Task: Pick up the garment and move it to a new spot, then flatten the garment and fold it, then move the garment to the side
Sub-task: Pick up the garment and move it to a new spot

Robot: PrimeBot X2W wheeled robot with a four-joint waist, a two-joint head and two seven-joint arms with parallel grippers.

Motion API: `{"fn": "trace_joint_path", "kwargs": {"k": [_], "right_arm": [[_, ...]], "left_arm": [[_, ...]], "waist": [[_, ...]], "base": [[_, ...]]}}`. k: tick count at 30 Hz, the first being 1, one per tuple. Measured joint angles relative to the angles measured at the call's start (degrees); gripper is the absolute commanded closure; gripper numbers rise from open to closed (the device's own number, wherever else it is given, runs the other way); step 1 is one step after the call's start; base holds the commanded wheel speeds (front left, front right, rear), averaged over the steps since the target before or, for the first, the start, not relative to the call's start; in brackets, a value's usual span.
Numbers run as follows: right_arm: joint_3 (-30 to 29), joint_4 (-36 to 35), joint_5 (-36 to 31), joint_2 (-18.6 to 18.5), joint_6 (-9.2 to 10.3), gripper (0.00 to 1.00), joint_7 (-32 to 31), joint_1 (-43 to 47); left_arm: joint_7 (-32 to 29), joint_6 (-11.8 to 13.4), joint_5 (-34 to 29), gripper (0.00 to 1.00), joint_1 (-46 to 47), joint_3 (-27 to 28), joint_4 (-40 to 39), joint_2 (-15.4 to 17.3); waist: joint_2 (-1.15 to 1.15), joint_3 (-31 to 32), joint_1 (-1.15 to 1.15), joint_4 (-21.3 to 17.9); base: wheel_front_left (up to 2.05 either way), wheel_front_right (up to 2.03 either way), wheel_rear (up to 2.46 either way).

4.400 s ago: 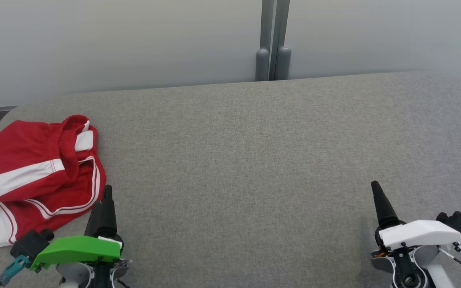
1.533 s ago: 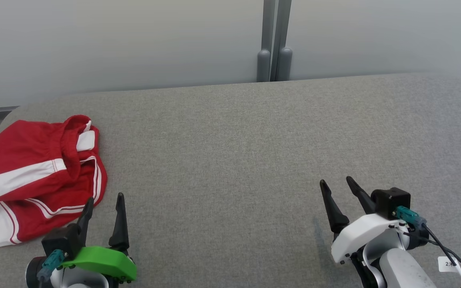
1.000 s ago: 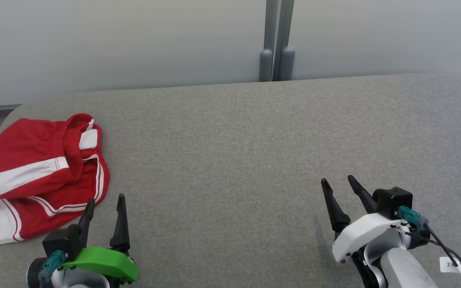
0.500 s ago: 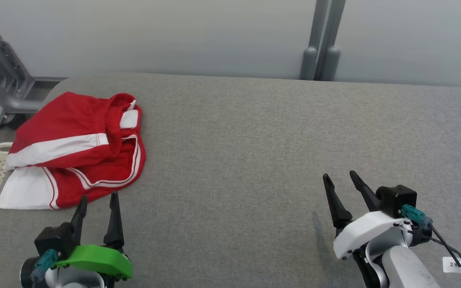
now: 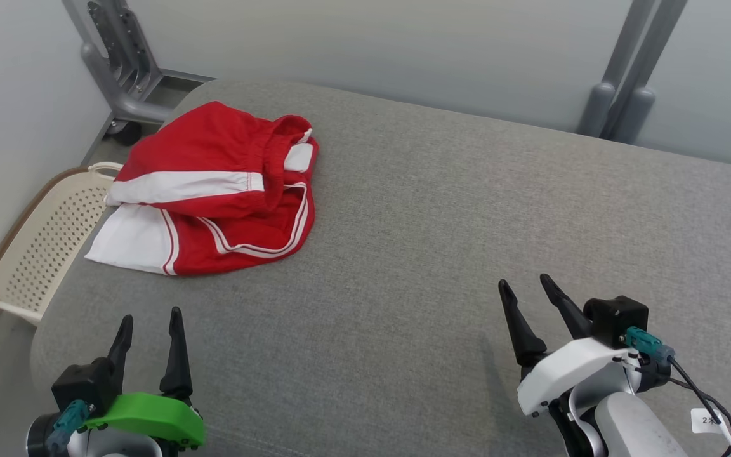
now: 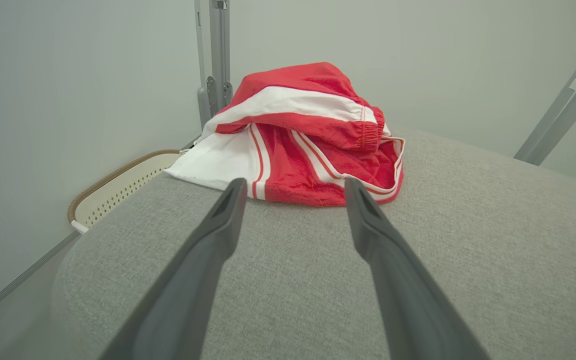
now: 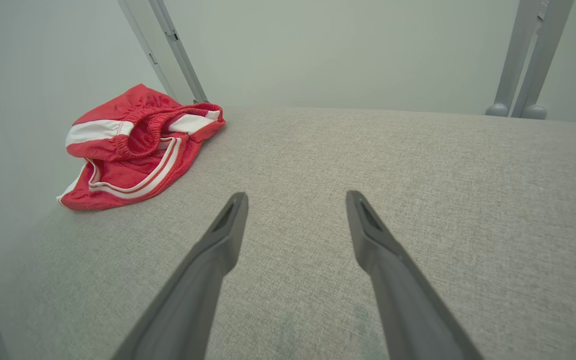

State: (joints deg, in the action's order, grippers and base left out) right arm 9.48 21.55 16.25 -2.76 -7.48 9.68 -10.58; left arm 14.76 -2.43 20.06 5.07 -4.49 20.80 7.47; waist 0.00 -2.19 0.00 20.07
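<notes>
The garment (image 5: pixel 213 190) lies on the surface (image 5: pixel 441 241) in the upper left of the head view, near the surface's left and far edges. A basket (image 5: pixel 35 254) sits off the surface at the frame's left edge, below the surface's level and just beside the garment's near left corner. A stand (image 5: pixel 121 70) rises behind the garment at the top left; two posts (image 5: pixel 619 95) rise behind the surface at the upper right. The left jaws sit at the lower left, before the garment and apart from it; the right jaws sit at the lower right, well apart from it.
</notes>
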Motion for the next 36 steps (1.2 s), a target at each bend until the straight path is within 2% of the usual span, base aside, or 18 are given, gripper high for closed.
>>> {"fn": "trace_joint_path", "kwargs": {"k": [8, 16, 21, 27, 34, 36], "right_arm": [[1.33, 0.46, 0.30, 0.01, -0.01, 0.00, 0.07, -0.35], [1.60, 0.73, 0.33, -0.01, -0.01, 0.00, 0.31, -0.18], [1.68, -1.00, -1.07, -0.01, -0.01, 0.00, -1.09, 0.04], [1.90, -5.22, -3.83, -0.48, -0.01, 0.00, -4.11, -0.58], [4.48, -11.34, -5.34, -3.92, -0.01, 0.00, -8.08, -4.32], [4.69, -11.94, -5.35, -4.36, -0.01, 0.00, -8.33, -4.81]], "left_arm": [[0.00, 0.25, 0.03, 0.00, -0.98, -0.63, -0.05, 0.11], [-1.71, -0.07, 0.55, 0.00, -0.58, -1.26, 0.57, 0.90], [-7.83, -1.89, 0.55, 0.00, 5.84, -3.23, 2.67, 3.05], [-16.78, -3.63, 1.00, 0.00, 17.88, -5.41, 7.90, 5.97], [-26.88, -4.55, 2.05, 0.00, 31.49, -7.82, 14.23, 8.61], [-28.41, -4.55, 1.99, 0.00, 32.65, -8.14, 15.10, 9.05]], "waist": [[0.00, -0.33, 0.00, 3.92], [0.00, -0.28, 0.00, 4.56], [0.00, -1.40, 0.00, 3.53], [0.00, -4.86, 0.00, 1.79], [0.00, -11.39, 0.00, -1.51], [0.00, -12.32, 0.00, -1.93]], "base": [[0.00, 0.00, 0.00], [0.00, 0.00, 0.00], [0.00, 0.00, 0.00], [0.00, 0.00, 0.00], [0.00, 0.00, 0.00], [0.00, 0.00, 0.00]]}}
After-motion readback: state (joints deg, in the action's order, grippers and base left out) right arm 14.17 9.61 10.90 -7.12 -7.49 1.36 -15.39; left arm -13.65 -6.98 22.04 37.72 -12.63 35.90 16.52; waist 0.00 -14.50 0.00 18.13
